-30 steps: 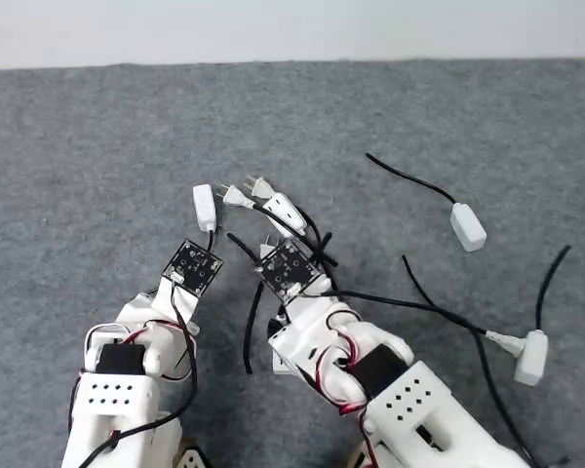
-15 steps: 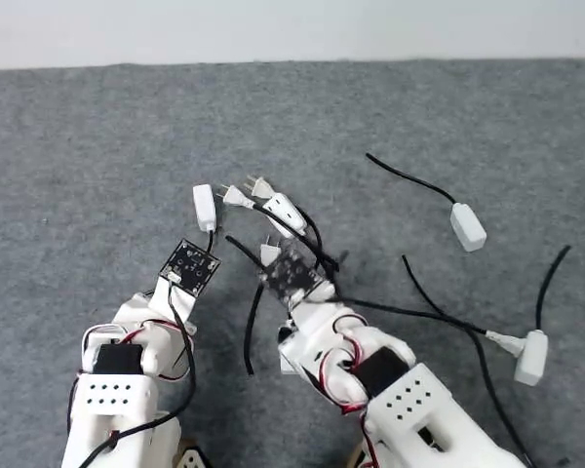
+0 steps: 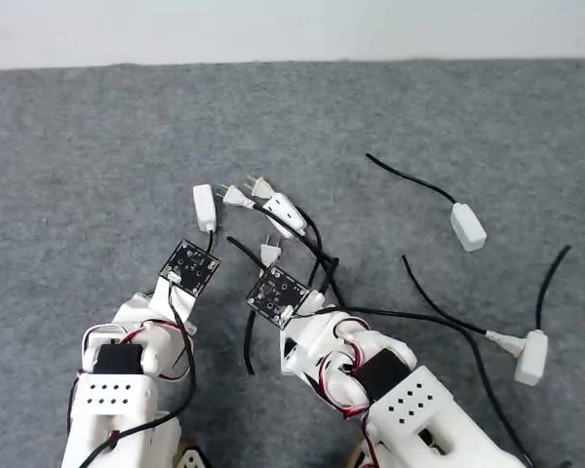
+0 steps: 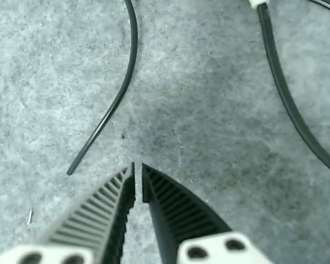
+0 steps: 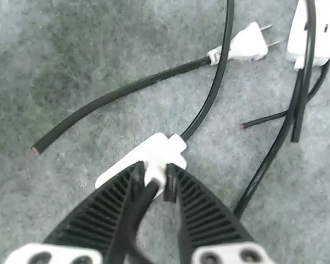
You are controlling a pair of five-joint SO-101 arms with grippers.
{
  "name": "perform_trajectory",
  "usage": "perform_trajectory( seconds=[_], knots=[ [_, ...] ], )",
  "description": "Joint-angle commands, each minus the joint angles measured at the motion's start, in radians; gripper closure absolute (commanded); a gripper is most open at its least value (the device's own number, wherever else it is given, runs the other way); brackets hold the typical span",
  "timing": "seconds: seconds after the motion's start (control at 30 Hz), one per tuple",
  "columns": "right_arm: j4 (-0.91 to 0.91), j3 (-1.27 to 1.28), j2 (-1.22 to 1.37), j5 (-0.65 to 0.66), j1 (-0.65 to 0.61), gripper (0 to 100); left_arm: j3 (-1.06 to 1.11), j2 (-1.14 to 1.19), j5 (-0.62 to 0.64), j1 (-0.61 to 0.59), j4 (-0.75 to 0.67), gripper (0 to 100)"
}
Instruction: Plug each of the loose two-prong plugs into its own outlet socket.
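Two-prong plug (image 5: 162,149) pinched between right gripper (image 5: 153,168) tips, left gripper (image 4: 138,168) closed above grey mat (image 4: 220,110).

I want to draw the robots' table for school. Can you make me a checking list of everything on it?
Surface: grey felt mat, flat.
Job's things: held plug; loose plug and another plug lying ahead of the arms; near socket, far socket, right-edge socket, all white.
Clutter: nothing seen.
Grippers: left gripper shut, empty, over bare mat; right gripper shut on the held plug.
Cables: black cables tangled, crossing one another.
Surroundings: pale band beyond the mat's far edge.
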Motion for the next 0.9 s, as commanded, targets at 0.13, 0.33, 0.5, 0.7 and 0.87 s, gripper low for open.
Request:
perform_trajectory(
  seconds=[0.13, 0.33, 0.5, 0.7, 0.87],
  knots=[
    [0.111, -0.155, 0.021, -0.242, -0.008, 68.4, -0.007, -0.014, -0.008, -0.009, -0.023, 98],
    [0.142, -0.216, 0.022, -0.354, -0.074, 70.0, -0.007, -0.014, -0.008, -0.009, -0.023, 98],
    [0.091, -0.215, 0.101, -0.454, -0.174, 69.9, -0.007, -0.014, -0.009, -0.009, -0.025, 98],
    [-0.044, -0.226, 0.372, -0.474, -0.182, 69.9, -0.007, -0.014, -0.009, -0.009, -0.025, 98],
    [-0.013, -0.327, 0.547, -0.471, -0.166, 70.2, -0.007, -0.014, -0.009, -0.009, -0.025, 98]
  ],
)
